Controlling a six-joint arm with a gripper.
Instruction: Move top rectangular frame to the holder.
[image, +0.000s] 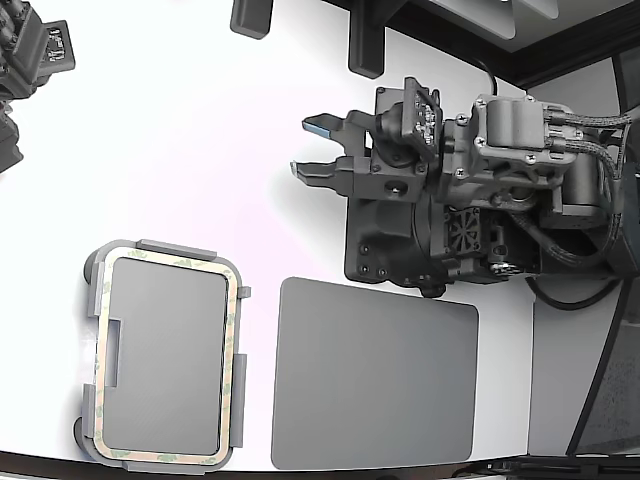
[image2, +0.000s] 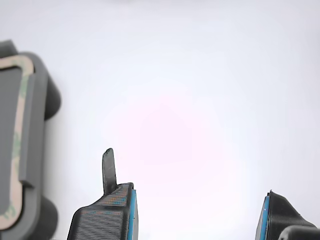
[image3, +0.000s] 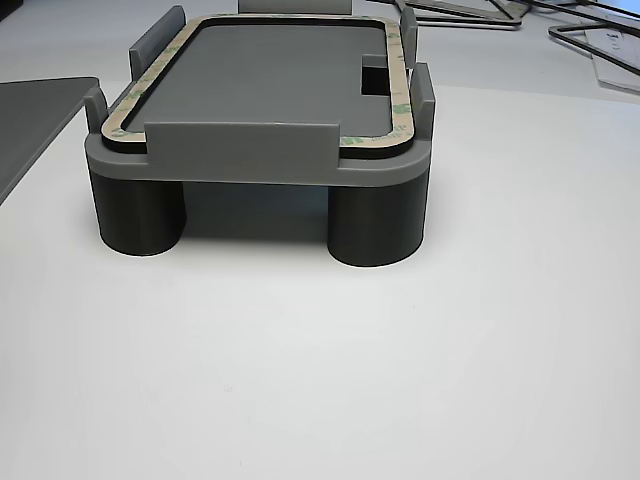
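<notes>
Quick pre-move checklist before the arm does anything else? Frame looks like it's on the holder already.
1. Frame on the holder: ok, it lies inside the raised edge tabs in the exterior view.
2. Frame flat: ok, level along the near edge in the other view; the far edge is harder to judge.
3. Hand empty: ok, jaws apart, nothing between the fingertips.
4. Hand away from the holder: ok, it is over bare table, toward the exterior view's right of the holder.
5. Dark grey mat: ok, bare, apart from the holder.
6. Frame fully pressed into its seat: cannot tell.
</notes>
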